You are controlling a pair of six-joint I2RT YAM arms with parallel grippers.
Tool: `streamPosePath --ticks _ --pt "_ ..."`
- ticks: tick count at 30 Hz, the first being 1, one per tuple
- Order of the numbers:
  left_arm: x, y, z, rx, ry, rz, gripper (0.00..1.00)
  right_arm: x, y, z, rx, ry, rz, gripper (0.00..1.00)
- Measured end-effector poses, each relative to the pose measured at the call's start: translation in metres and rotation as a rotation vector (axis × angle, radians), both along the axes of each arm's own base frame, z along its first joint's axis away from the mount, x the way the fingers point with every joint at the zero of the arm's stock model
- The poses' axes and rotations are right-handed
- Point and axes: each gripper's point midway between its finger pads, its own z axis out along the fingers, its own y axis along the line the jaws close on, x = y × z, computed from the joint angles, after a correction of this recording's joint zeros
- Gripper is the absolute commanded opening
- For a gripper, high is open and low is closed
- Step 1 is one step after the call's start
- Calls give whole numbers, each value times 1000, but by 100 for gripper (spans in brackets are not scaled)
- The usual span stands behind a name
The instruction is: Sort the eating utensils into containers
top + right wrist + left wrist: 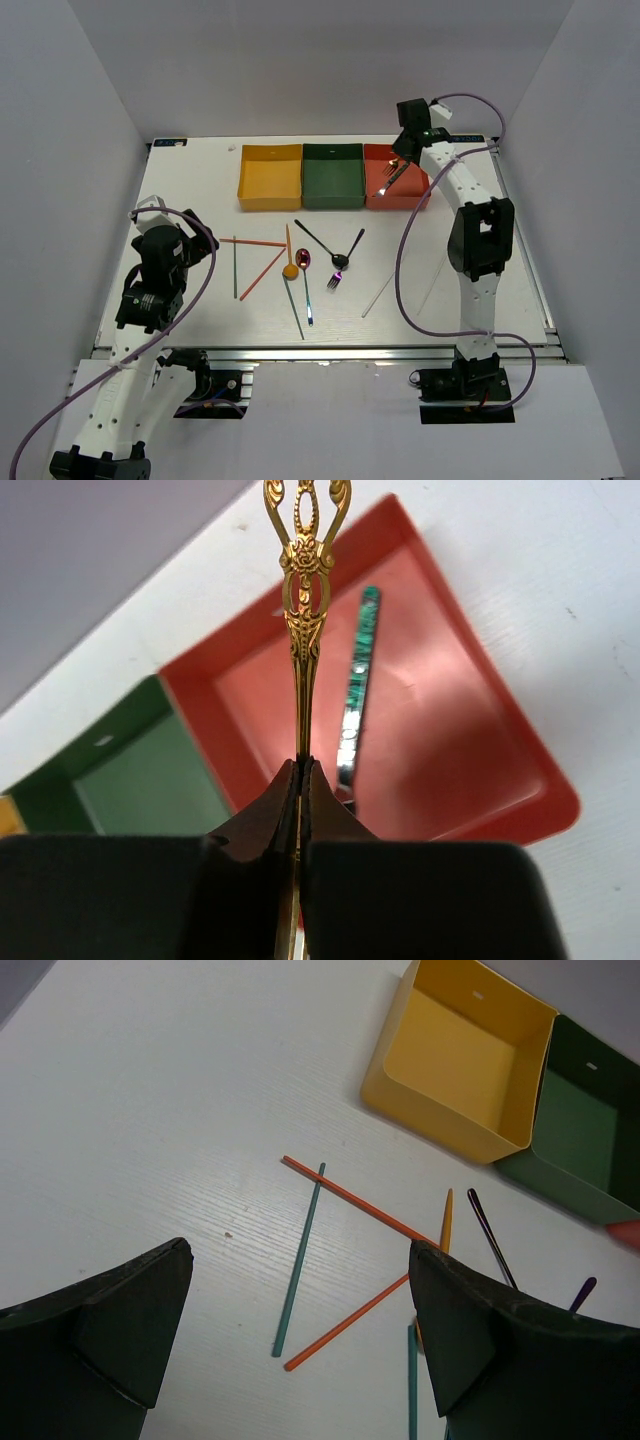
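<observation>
Right gripper [302, 780] pinched gold fork [306, 600] above red tray [560, 805], table's 1 o'clock. Teal-handled fork [358, 680] lay inside. Yellow tray [270, 178], green tray [332, 176] empty. Left gripper [300, 1295] spread, empty-handed, 9 o'clock. Loose utensils [300, 265] unsorted mid-table. Judged early stage.

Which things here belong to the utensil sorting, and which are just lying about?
Job: gold fork in the right gripper; teal-handled fork in the red tray; green tray; yellow tray; loose chopsticks, spoons and forks on the table.
Lying about: purple cables only.

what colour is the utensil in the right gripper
Gold utensil, ornate scrollwork handle, in the right gripper; best in right wrist view.
</observation>
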Motion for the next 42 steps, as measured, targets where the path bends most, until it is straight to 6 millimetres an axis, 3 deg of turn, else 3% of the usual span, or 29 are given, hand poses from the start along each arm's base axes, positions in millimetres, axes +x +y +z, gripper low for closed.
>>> streamPosePath --ticks 4,9,14,19,28,32,33,35,36,37,39,42 --pt "0 0 0 0 0 0 98 -3 -14 -28 0 67 7 0" --pt "0 0 0 0 0 0 98 -3 -6 -33 17 69 38 0" --pt "0 0 0 0 0 0 98 -2 5 -32 40 59 52 28" --pt "0 0 0 0 0 0 98 -2 5 -33 63 55 21 47" --pt "0 0 1 -1 -3 0 98 -8 8 -34 62 67 13 52" --pt "0 0 1 -1 -3 0 98 -46 23 -30 -28 86 66 58" --pt "0 0 1 -1 -3 0 98 -61 32 -27 -63 86 91 80" --pt "0 0 1 -1 -3 0 98 -91 58 -19 -113 70 144 81" --pt "0 0 1 -1 -2 0 98 -109 71 -17 -135 65 175 89" --pt "0 0 1 -1 -2 0 98 -120 78 -15 -144 58 179 89" --pt "0 0 0 0 -2 0 98 -161 108 -15 -150 58 256 89" --pt "0 0 0 0 0 0 98 -198 117 -27 -128 81 282 89"
